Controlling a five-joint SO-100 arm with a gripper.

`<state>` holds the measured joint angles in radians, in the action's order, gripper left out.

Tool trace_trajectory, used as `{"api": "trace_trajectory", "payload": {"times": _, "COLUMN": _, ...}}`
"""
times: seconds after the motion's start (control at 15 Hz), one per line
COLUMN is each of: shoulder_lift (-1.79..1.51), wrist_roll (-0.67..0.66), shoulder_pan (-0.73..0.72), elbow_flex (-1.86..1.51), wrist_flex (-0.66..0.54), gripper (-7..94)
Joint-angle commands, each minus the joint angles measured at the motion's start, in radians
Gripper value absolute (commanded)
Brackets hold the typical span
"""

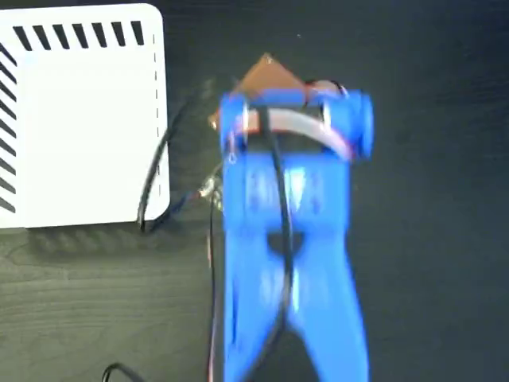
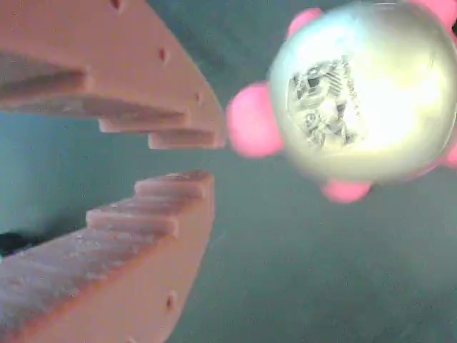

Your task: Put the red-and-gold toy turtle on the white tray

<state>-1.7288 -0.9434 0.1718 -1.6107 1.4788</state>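
Nothing was yet delivered: the orange stepped pincer (image 2: 196,157) stood slightly parted and empty just beside the shiny gold-shelled, red-footed toy turtle (image 2: 364,93) on the dark table (image 1: 429,239), apart from the striped flat white tray (image 1: 79,119) at the table's far-left corner in the fixed view.

Blue plastic arm (image 1: 286,239) with black cables, apparently orange stepped end effector (image 2: 189,157).

table: dark wood-grain top (image 1: 429,239) | cable: black, loose, bottom left (image 1: 119,371)

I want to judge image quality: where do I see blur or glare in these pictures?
Fixed view: the blue arm is motion-blurred and the white tray is overexposed. Wrist view: glare washes out the turtle shell, and the gripper looks soft.
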Motion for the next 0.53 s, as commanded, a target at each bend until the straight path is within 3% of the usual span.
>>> {"api": "trace_trajectory", "payload": {"times": 0.0, "shoulder_lift": 0.067, "wrist_roll": -0.012, "shoulder_pan": 0.015, "elbow_flex": 0.173, "wrist_flex": 0.086, "gripper": 0}}
{"api": "trace_trajectory", "payload": {"times": 0.13, "shoulder_lift": 0.169, "wrist_roll": -0.084, "shoulder_pan": 0.035, "elbow_flex": 0.273, "wrist_flex": 0.167, "gripper": 0}}
{"api": "trace_trajectory", "payload": {"times": 0.47, "shoulder_lift": 0.313, "wrist_roll": -0.307, "shoulder_pan": 0.086, "elbow_flex": 0.337, "wrist_flex": 0.202, "gripper": 0}}
